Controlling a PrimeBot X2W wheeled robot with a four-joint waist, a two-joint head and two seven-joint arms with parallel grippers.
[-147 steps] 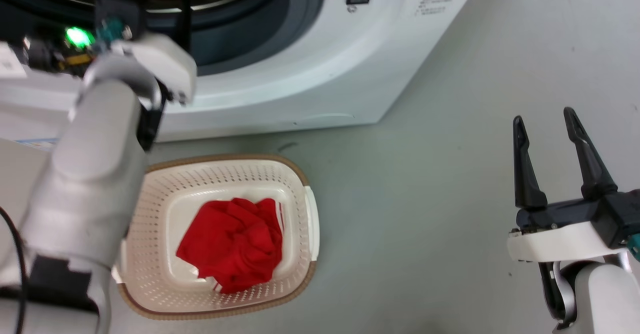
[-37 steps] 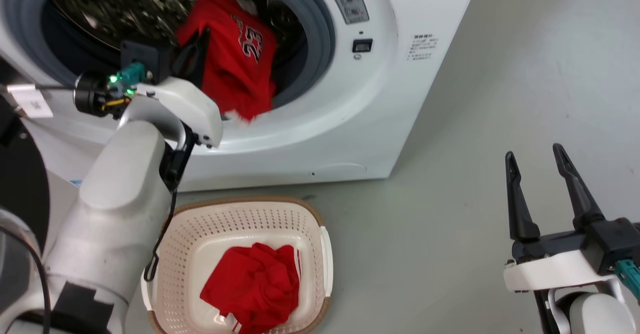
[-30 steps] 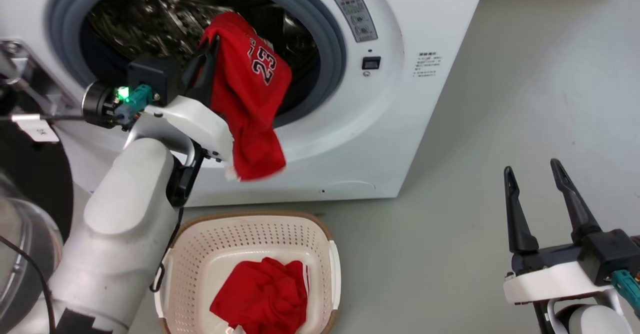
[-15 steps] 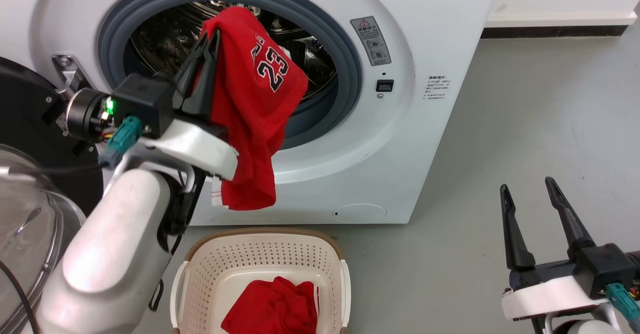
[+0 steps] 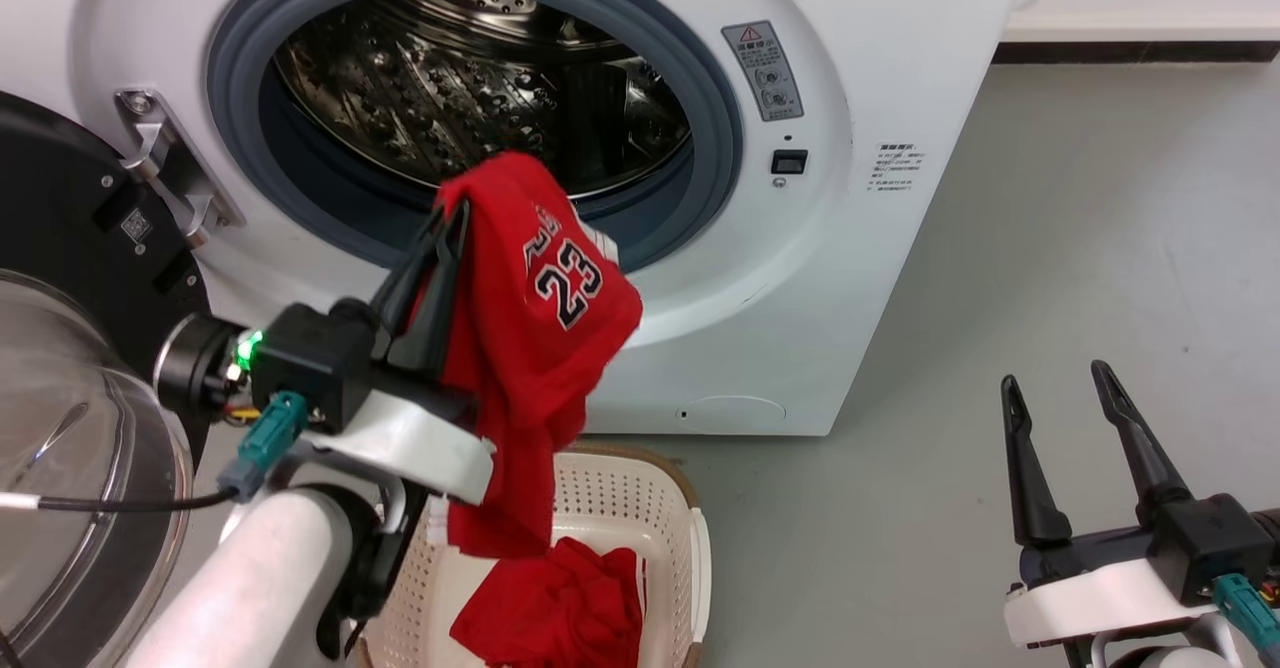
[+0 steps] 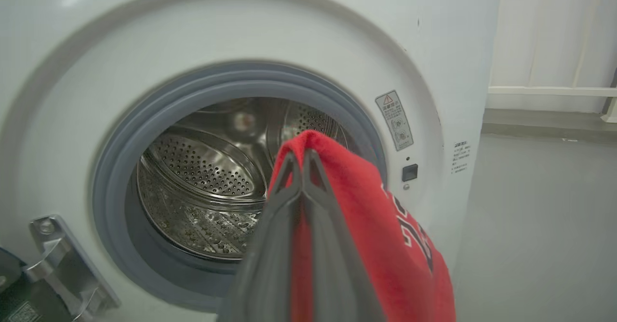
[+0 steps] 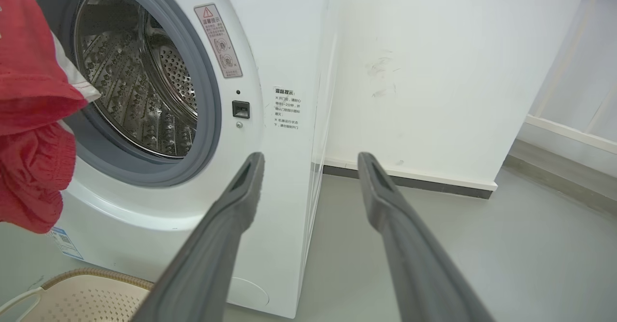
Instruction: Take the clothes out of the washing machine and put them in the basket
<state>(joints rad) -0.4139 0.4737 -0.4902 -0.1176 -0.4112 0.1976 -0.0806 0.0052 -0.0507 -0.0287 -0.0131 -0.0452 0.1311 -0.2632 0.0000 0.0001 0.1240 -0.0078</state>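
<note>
Red jersey with black-and-white 23 and white trim (image 5: 540, 348) is out of the large white front-loading washing machine (image 5: 880, 98). It hangs in front of the porthole, pinched near its top fold by the left gripper (image 5: 452, 216), jaws clamped tight on the fabric. The hem dangles over the cream-white perforated plastic basket (image 5: 692, 548) on the floor at the machine's foot, not released yet. Plain red crumpled garment (image 5: 560, 618) already lies in that basket. Perforated steel drum (image 5: 450, 78) looks empty as far as visible, so probably only lowering and letting go remain. Black-rimmed glass door (image 5: 70, 428) stands open at the machine's left, close beside the left arm, which could crowd it. Right gripper (image 5: 1053, 378) sits well off the machine's right over grey floor (image 5: 1050, 248), jaws wide, holding nothing. Nothing appears to block the drop.
</note>
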